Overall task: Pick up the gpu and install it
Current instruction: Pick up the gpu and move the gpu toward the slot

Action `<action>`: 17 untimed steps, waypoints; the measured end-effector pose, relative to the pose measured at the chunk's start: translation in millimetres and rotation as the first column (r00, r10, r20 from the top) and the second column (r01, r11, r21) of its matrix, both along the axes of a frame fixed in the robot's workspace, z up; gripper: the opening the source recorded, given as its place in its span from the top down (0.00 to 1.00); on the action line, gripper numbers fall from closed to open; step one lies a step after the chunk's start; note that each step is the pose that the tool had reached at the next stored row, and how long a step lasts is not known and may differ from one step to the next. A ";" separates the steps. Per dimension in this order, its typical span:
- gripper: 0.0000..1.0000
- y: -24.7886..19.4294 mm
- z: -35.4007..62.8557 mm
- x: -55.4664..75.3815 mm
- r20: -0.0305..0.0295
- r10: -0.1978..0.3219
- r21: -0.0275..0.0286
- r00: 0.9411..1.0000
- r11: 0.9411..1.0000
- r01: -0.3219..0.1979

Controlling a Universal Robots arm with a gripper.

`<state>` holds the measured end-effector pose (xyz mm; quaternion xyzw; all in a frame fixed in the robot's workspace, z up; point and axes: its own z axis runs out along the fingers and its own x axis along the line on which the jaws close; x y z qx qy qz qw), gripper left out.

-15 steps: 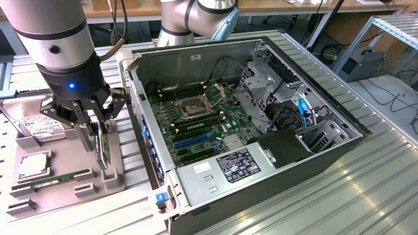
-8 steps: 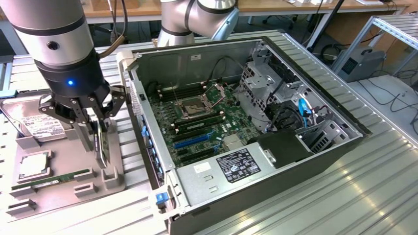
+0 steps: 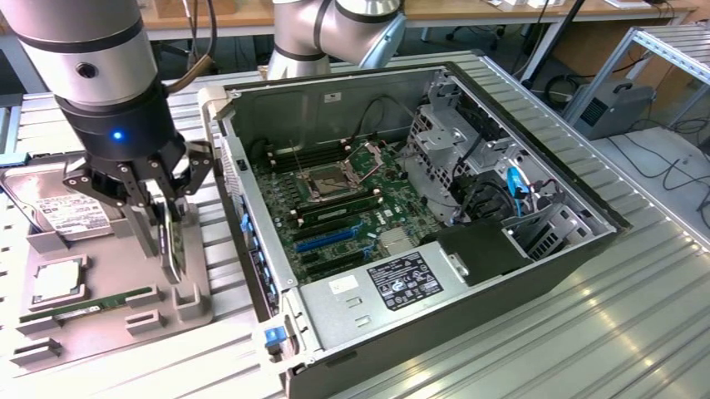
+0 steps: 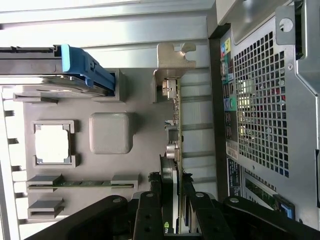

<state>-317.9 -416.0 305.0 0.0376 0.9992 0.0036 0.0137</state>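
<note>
Bright overhead light streaked glare across the ribbed desk (image 3: 621,332); the gpu (image 4: 172,75) bracket shone pale, the end effector (image 4: 170,180) sat dark.

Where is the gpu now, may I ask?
The gpu stands edgewise in the gripper at the grey tray, on the exterior view's left of the case.

Silver-grey arm (image 3: 89,50), black pincer (image 3: 159,249), blue light (image 3: 116,133)

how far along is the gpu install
Done: the pincer is closed on the gpu, which stands upright at the parts tray. In hand: that grasp, with no visible lift. Left: the gpu is not yet in the open case, and its blue slot is empty.
</note>
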 end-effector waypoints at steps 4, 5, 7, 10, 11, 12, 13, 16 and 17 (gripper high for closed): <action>0.73 0.0 2.8 0.0 0.000 0.000 0.000 1.000 1.000 0.000; 0.73 0.0 3.5 0.0 0.000 0.000 0.000 1.000 1.000 0.000; 0.73 0.0 5.4 0.0 0.000 0.000 0.000 1.000 1.000 0.000; 0.73 0.0 7.9 0.0 0.000 0.000 0.000 1.000 1.000 0.000; 0.73 0.0 8.7 0.0 0.000 0.000 0.000 1.000 1.000 0.000; 0.73 0.0 9.5 0.0 0.000 0.000 0.000 1.000 1.000 0.000; 0.73 0.0 10.3 0.0 0.000 0.000 0.000 1.000 1.000 0.000; 0.73 0.0 12.9 0.0 0.000 0.000 0.000 1.000 1.000 0.000; 0.73 0.0 13.6 0.0 0.000 0.000 0.000 1.000 1.000 0.000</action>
